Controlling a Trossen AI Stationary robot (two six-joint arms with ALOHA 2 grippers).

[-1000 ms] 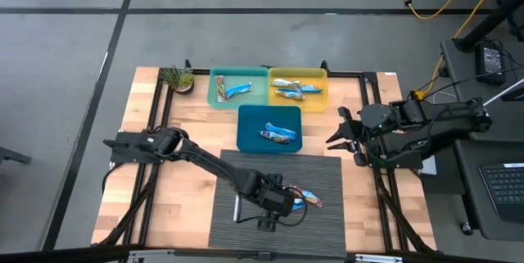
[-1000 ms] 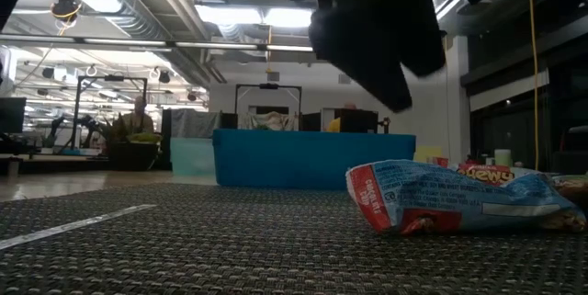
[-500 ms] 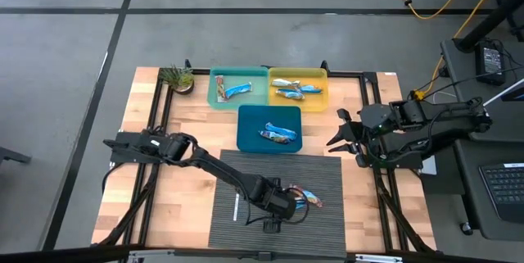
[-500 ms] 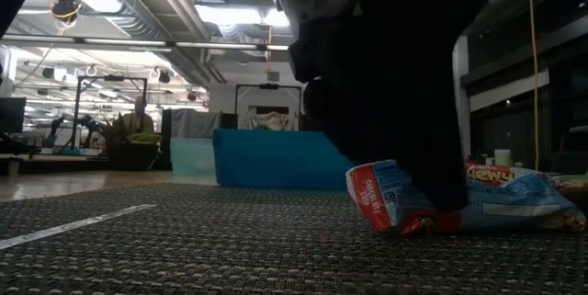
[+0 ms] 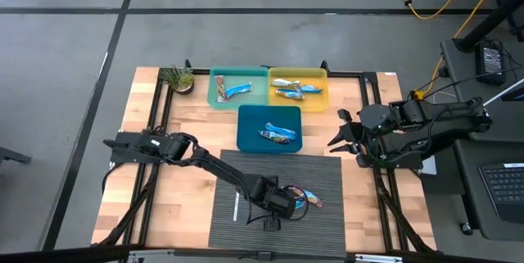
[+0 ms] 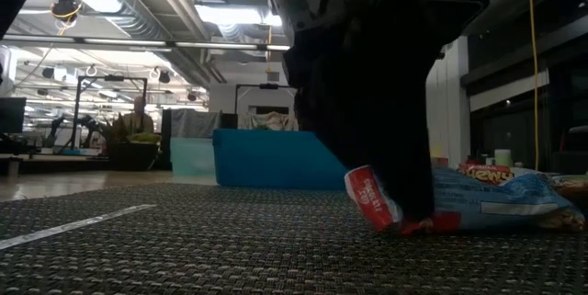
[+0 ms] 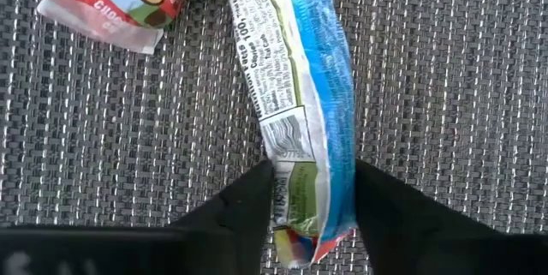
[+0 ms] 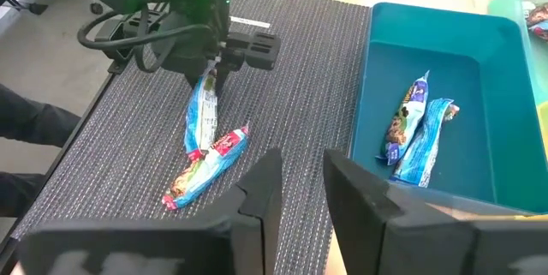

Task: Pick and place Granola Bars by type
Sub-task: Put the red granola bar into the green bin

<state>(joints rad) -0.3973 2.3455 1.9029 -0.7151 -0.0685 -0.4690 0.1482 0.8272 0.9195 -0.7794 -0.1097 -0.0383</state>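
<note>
Glossy, crinkled foil-like wrappers cover the granola bars (image 7: 300,95) lying on a rough, matt woven grey mat (image 5: 246,173), which sits on a smooth pale wooden table (image 5: 147,132) beside smooth plastic bins (image 8: 454,61).

A robotics lab or workshop in an open industrial hall. The low view shows exposed ducts (image 6: 119,5) and strip lights (image 6: 234,15) under a bare ceiling, metal rigs (image 6: 87,102) standing farther back, and a person (image 6: 138,111) seated among them. From above, a wooden worktop (image 5: 192,140) in a black frame stands on a grey concrete floor (image 5: 65,66) marked with dark tape lines, yellow cable (image 5: 409,1) trailing across it, and a keyboard (image 5: 501,189) beside the rig.
</note>
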